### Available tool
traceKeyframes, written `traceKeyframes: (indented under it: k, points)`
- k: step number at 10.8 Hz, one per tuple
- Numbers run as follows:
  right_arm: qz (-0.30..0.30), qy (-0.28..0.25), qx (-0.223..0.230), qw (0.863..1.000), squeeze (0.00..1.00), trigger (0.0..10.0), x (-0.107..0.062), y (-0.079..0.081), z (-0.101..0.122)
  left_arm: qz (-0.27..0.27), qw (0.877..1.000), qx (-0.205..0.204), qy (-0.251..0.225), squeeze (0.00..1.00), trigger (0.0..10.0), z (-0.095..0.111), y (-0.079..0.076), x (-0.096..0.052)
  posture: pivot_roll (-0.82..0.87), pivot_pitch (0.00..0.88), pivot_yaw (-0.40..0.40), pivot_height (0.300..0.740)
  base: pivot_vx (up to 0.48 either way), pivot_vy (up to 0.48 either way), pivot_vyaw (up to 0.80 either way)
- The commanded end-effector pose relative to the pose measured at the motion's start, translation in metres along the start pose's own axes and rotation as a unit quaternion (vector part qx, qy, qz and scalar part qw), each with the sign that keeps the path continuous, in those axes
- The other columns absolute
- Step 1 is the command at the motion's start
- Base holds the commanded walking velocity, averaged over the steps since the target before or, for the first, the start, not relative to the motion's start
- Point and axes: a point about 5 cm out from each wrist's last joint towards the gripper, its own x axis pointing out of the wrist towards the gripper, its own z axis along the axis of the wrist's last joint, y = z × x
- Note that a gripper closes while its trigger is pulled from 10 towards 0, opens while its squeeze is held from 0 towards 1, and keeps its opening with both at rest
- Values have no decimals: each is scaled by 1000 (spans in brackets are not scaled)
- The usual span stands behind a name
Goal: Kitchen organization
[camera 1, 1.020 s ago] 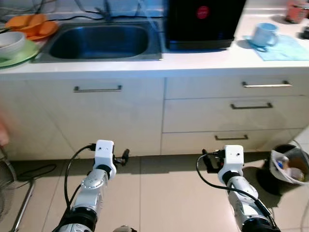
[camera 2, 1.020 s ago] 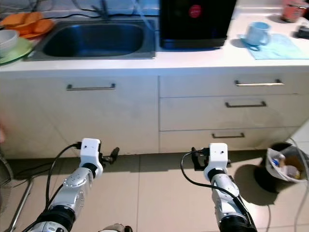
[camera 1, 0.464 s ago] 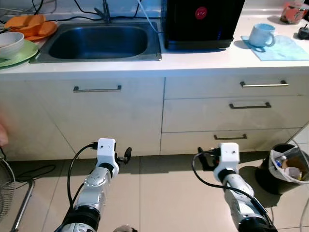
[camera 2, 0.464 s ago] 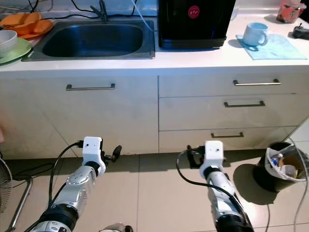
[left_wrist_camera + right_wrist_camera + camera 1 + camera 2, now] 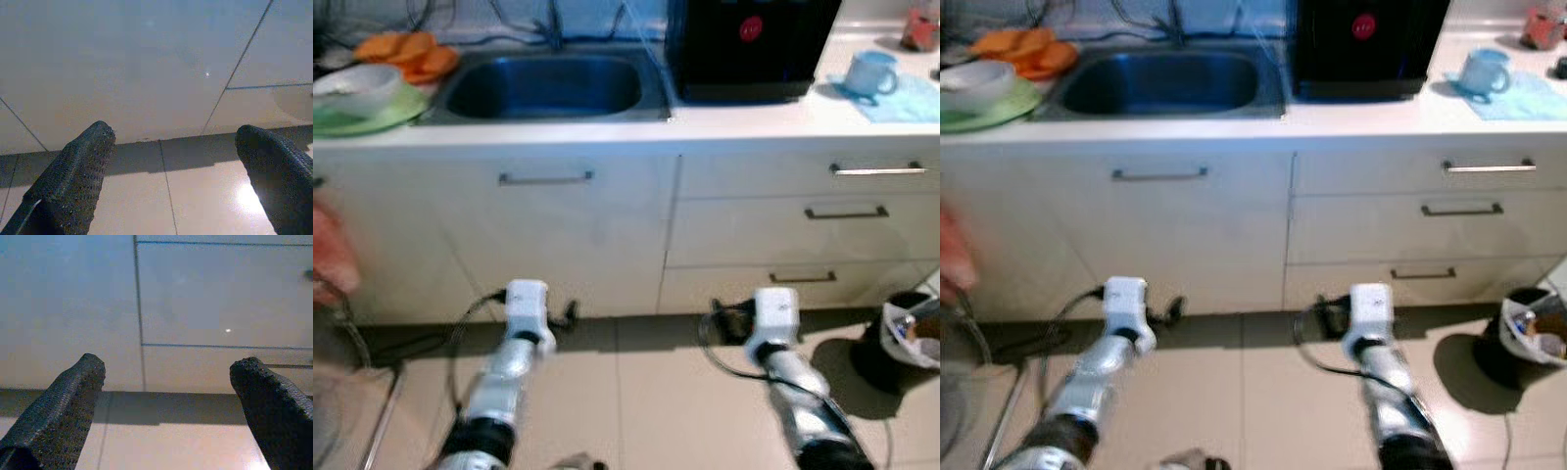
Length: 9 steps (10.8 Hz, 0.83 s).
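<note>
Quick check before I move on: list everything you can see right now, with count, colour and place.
Sink: one, steel, set in the counter, left of centre.
Appliance: one, black, on the counter right of the sink.
Mug: one, pale blue, on a light blue cloth, counter right.
Plates: orange, behind a white bowl on a green plate, counter left.
Drawers: three, cream, right.
Bin: one, dark, floor right.
Left gripper: open, low, facing the cabinet base.
Right gripper: open, likewise.

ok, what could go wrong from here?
Left claw and right claw hang open, low, facing the cabinet fronts; walking closer could knock them. The bin on the floor to the right could get clipped. Head views are blurred, so aiming at a drawer handle now would be unreliable.
</note>
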Motion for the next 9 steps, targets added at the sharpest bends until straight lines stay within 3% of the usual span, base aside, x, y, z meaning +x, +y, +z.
traceKeyframes:
  k: [1, 3, 6, 9]
  points:
    - [3, -1, 2, 1000, 0, 10000, 1, 4, 2, 13, 1000, 3, -4, 0, 10000, 5, 8, 0, 111, 0, 45, 740, 0, 412, 0]
    - [3, -1, 4, 1000, 0, 10000, 1, 5, 2, 14, 1000, 5, -4, 0, 10000, 6, 7, 1, 111, 0, 46, 740, 0, 409, 0]
    - [3, 0, 3, 1000, 0, 10000, 1, 6, 2, 5, 1000, -3, -24, 0, 10000, 16, 6, 3, 109, 0, 46, 740, 0, 0, 0]
    - [3, -6, 2, 1000, 0, 10000, 1, 7, 3, 34, 997, 8, -69, 0, 10000, 35, 9, 3, 107, 0, 48, 740, 0, 0, 0]
